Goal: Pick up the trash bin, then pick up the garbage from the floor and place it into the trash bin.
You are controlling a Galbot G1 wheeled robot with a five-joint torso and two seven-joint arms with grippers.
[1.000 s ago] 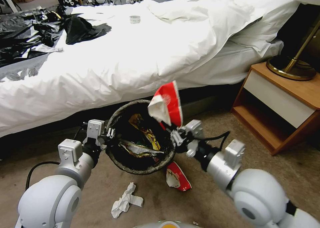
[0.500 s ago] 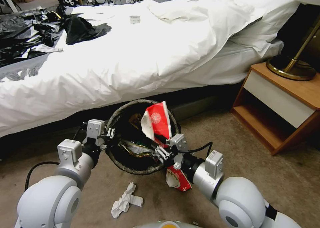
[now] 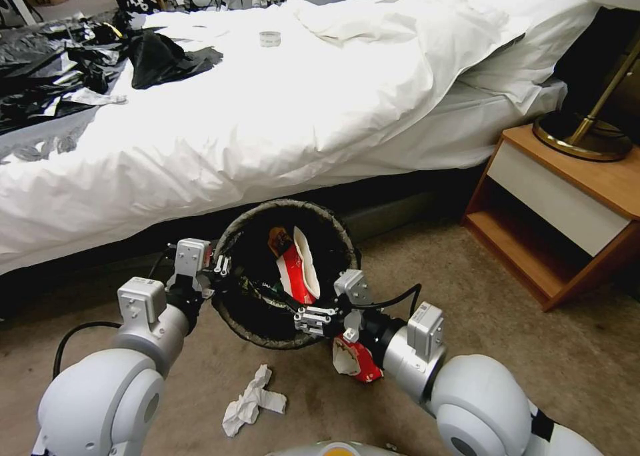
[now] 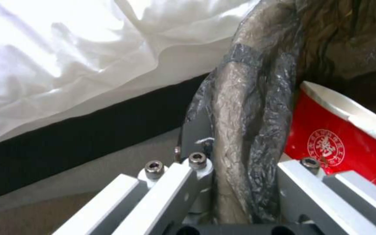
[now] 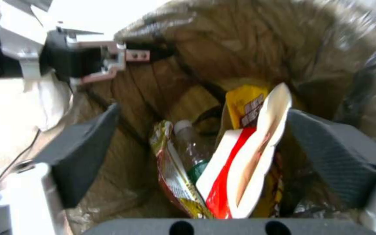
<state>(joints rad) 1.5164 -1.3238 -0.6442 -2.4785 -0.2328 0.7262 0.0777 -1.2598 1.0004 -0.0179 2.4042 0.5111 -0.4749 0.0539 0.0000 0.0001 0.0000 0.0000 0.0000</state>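
Now the red-and-white packaging [image 3: 298,269] is lying inside the trash bin [image 3: 288,339], released since before; right gripper [image 3: 313,321] fingers are hanging spread and empty. Left gripper [image 3: 220,267] is pinching the bin's rim, its fingertips being partly hidden by liner.

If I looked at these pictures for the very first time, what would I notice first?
Probably the red-and-white packaging standing inside the trash bin, just in front of the big white bed. The left gripper pinches the bin's bag-lined rim, and the right gripper hangs open over the near edge. On the floor by the bin lie another red wrapper and a crumpled white paper.
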